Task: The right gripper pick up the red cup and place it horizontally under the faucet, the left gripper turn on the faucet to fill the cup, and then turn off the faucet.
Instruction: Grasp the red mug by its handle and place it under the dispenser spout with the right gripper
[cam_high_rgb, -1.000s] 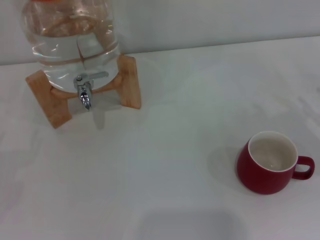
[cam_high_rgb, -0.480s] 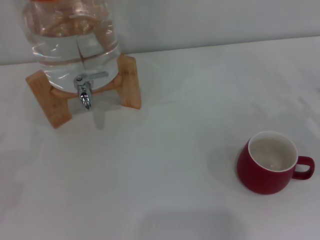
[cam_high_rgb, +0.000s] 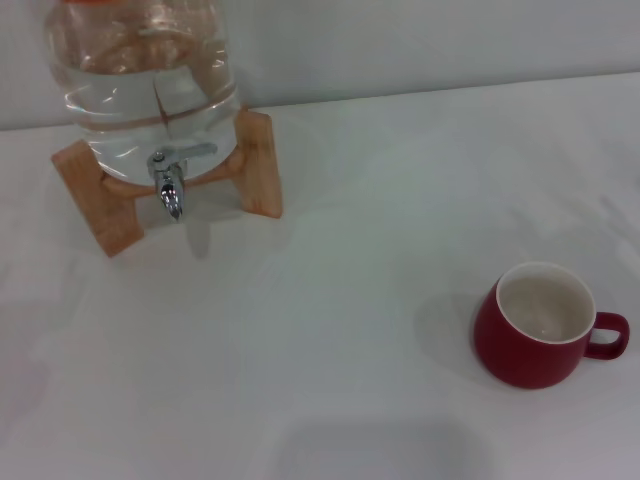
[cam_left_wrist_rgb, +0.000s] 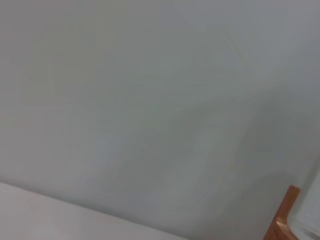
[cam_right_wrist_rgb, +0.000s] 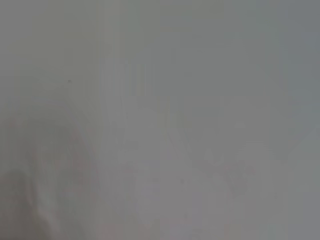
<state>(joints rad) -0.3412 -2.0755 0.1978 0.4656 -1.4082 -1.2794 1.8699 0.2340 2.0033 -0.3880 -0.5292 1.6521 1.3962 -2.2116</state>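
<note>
Cup first: red cup sits upright on the white desk, near-right part of the head view, mouth up, white inside looks empty, small loop handle pointing to the robot's right. Untouched, nothing around it.

Faucet is far-left, well apart from the cup; chrome spout points down, lever lies across above it, no water running that I can see. It hangs off the clear glass water jar, which rests on a wooden stand. Bare desk under the spout.

Neither tool shows in any view, so open or closed can't be told for left or right. Left wrist view catches only a corner of the stand against plain wall, which suggests the left arm is over on the jar side. Right wrist view is blank grey, nothing readable.

Key relation: cup lies on the right arm's side, so right arm is the likely nearer one; handle side faces outward right. Pick not yet started; the carry would run leftward and away, across to the spout.

Surface is plain white, smooth; pale wall behind.
</note>
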